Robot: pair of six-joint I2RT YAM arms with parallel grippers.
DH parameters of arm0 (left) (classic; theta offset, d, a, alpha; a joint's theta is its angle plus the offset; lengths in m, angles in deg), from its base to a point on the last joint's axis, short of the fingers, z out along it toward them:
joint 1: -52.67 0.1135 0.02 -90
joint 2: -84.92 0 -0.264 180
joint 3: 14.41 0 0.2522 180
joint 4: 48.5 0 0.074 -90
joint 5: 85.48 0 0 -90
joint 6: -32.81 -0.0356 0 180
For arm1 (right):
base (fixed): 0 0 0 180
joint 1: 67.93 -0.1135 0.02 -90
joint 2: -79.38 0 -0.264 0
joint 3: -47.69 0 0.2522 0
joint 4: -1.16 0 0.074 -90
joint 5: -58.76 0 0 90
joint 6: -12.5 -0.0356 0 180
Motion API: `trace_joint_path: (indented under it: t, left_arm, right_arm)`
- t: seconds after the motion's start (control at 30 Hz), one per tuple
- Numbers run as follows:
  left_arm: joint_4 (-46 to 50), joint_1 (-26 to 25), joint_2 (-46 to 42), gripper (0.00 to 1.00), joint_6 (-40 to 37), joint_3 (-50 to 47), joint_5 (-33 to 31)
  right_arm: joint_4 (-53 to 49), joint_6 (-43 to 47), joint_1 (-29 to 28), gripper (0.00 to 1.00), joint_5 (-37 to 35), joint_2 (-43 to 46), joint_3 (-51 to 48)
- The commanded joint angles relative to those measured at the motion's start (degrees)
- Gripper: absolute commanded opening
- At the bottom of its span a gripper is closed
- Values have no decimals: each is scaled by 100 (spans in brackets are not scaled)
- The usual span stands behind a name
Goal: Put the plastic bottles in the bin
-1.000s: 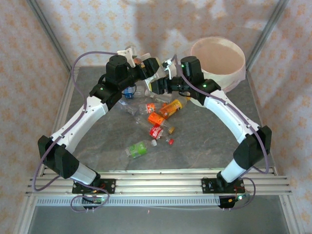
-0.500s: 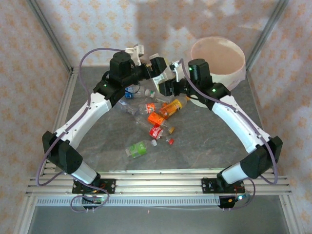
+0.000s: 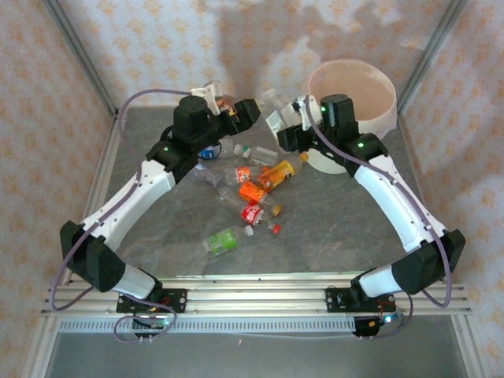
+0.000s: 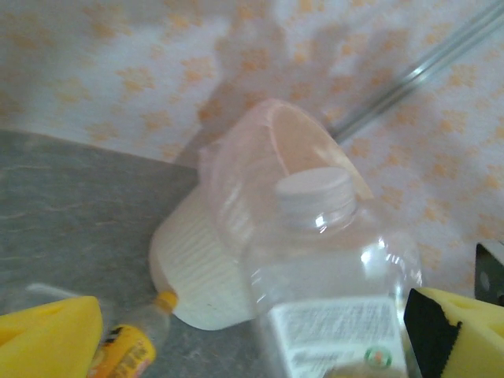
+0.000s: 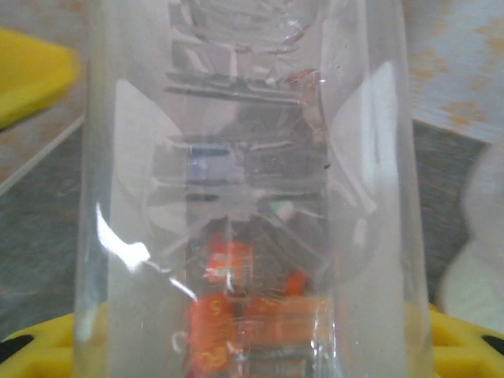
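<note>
left gripper (image 4: 252, 337): is standing wide open, gripping nothing. Its yellow pads (image 4: 47, 339) are spread to either side of the clear bottle (image 4: 331, 268); one is well clear of it and the other is just beside it.
right gripper (image 5: 252, 346): is clamping the clear bottle's body from both sides, jaws partly closed on it.
clear bottle: is hanging in the air between the two grippers, held by the right one alone. In the left wrist view its white cap (image 4: 313, 197) is pointing toward the bin.
bin (image 3: 370, 126): is sitting upright at the far right of the table (image 3: 339, 228), with the right arm's wrist just in front of its left wall.
other bottles: are lying in a loose cluster on the table between the arms. The orange bottle (image 3: 279, 171) is nearest the bin, the red-labelled bottle (image 3: 252, 213) is in the middle, and the green-labelled bottle (image 3: 223, 240) is closest to the arm bases.
</note>
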Motion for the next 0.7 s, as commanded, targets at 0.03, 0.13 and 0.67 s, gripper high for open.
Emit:
trace_joint_path:
  t: [0.03, 0.13, 0.67]
  left_arm:
    - [327, 19, -474, 100, -132, -255, -996]
    - [645, 27, -560, 100, -123, -311, -1331]
    - [1470, 33, -681, 100, 197, -576, -2109]
  right_arm:
    - [-204, -65, 323, 34, -81, 158, 633]
    - [-188, -106, 447, 34, -82, 124, 934]
    - [-1306, -426, 1603, 35, -1571, -1180, 2986]
